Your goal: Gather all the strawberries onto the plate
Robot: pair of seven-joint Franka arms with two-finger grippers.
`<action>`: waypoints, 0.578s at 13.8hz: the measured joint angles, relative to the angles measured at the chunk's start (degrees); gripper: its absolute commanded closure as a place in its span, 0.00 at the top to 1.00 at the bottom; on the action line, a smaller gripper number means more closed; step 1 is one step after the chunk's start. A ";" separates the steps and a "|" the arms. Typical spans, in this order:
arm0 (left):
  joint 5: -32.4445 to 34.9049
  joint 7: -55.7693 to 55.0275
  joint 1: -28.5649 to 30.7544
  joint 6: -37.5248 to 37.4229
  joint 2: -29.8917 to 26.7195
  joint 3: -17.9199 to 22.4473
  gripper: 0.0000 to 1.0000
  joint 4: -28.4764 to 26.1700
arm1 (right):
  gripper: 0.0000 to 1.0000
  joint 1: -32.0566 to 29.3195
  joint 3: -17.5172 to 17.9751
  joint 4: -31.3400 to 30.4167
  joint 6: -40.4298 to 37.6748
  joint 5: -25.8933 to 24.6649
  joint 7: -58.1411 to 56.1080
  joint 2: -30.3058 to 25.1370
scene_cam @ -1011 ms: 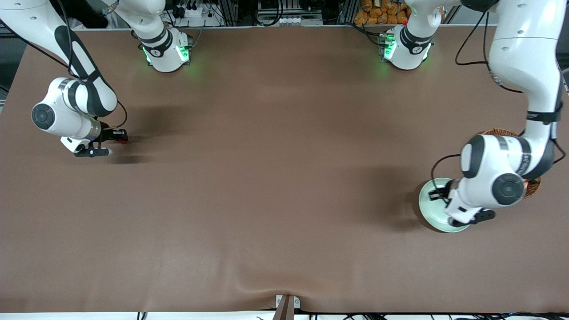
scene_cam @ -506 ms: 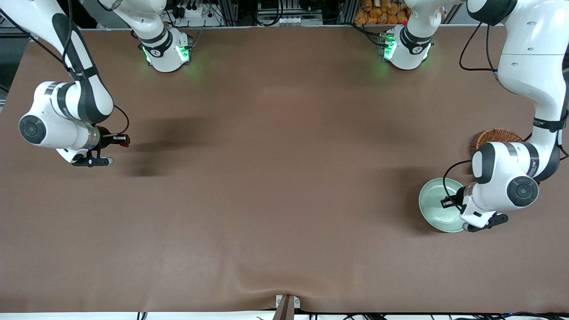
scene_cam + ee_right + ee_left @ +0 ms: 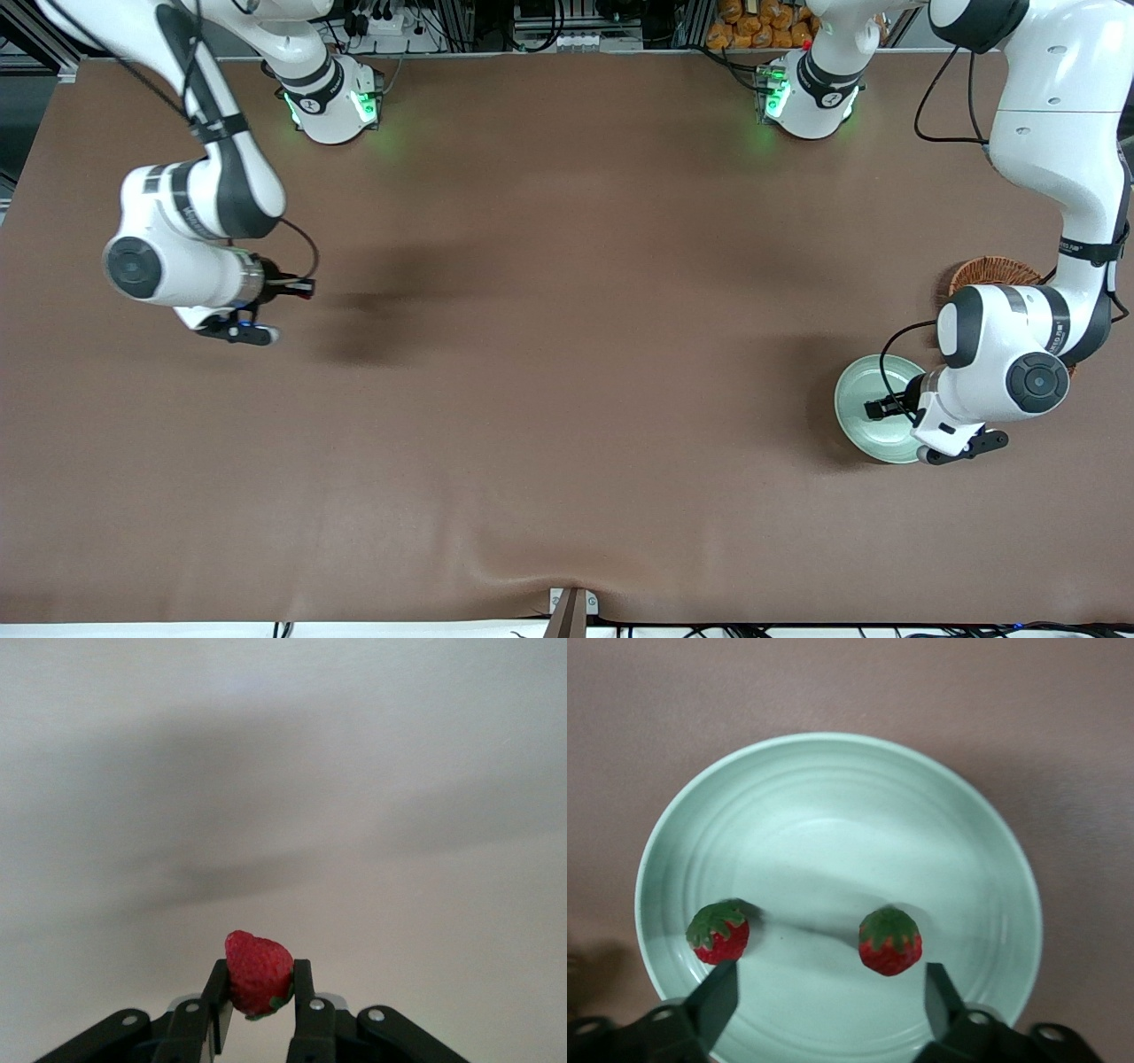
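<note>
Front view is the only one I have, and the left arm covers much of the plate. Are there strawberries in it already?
Observer: Yes. The left wrist view shows two strawberries lying apart in the plate.
Operator: Does the left end effector hold one of them?
Observer: No. The left end effector is open over the plate, and both berries lie free.
Operator: And the right end effector, is it empty?
Observer: No. The right end effector is shut on a third strawberry, up over bare table toward the right arm's end.
</note>
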 measured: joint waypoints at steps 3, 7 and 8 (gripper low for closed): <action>0.01 0.03 -0.11 -1.47 -2.29 -1.29 1.00 0.07 | 0.00 6.67 0.03 3.77 -1.34 3.63 11.68 0.17; 0.02 0.02 -0.49 -3.37 -6.05 -4.90 1.00 -0.81 | 0.00 14.12 0.01 8.66 -1.21 8.42 25.08 3.05; 0.02 0.01 -0.58 -3.42 -6.52 -6.03 1.00 -1.11 | 0.00 16.17 0.01 10.63 -1.02 9.38 29.09 4.49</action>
